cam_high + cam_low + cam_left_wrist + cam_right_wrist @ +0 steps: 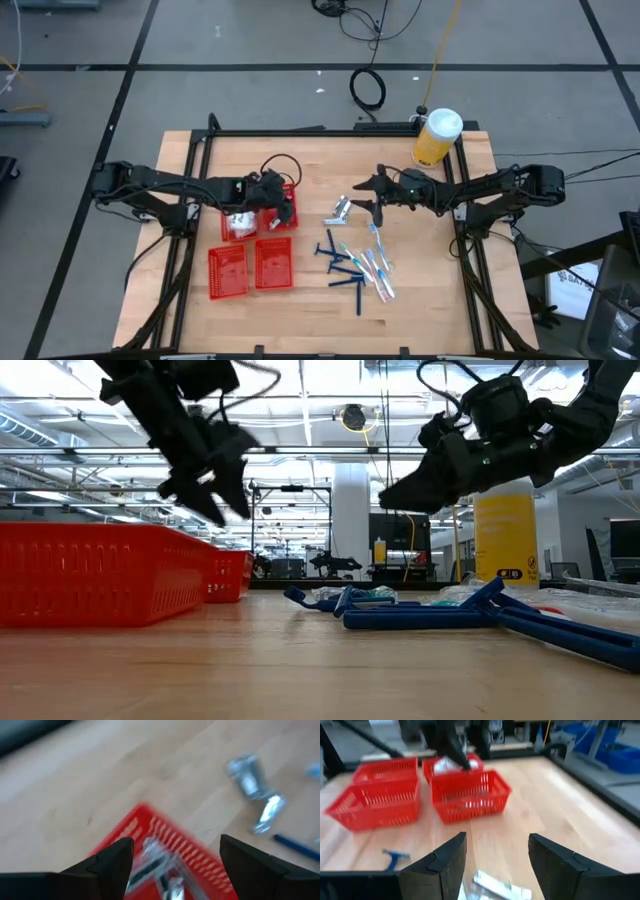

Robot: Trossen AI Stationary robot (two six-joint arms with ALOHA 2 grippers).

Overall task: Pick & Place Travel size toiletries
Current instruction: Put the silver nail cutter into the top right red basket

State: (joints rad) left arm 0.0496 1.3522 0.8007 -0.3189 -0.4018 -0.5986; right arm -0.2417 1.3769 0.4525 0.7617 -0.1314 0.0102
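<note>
Both pairs of jaws stand spread and hold nothing. Below the left gripper (pixel 283 207) a red mesh basket (pixel 290 190) holds silver tubes (pixel 152 862), apparently just dropped in; beside it another basket (pixel 238 225) holds white packets. The two baskets (pixel 250 268) nearest the table's front edge look empty. The right gripper (pixel 377 195) hangs over the loose pile: just ahead of its jaws lie more silver tubes (pixel 340 209), beyond them blue razors (pixel 342 270) and wrapped toothbrushes (pixel 377 265). By my judgement, sorting is under way, with most items left on the table (pixel 420 300).
</note>
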